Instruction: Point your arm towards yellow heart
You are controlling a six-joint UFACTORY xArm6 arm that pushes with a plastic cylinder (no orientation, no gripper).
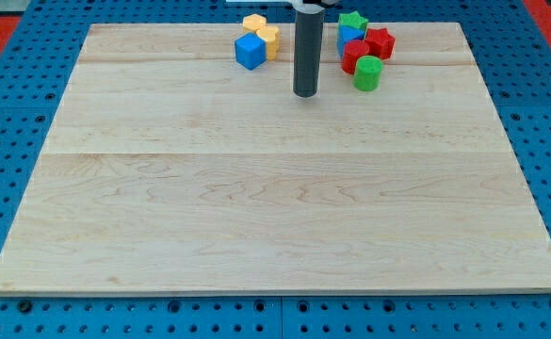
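The yellow heart (269,40) lies near the view's top, just left of centre, touching a blue cube (251,52) on its lower left and a yellow block (253,22) above it. My rod comes down from the view's top and my tip (304,94) rests on the board, to the right of and below the yellow heart, apart from it. The tip touches no block.
To the right of the rod is a cluster: a green star-like block (353,21), a blue block (349,38), a red block (380,42), a red cylinder (353,55) and a green cylinder (368,72). The wooden board (275,207) lies on a blue pegboard table.
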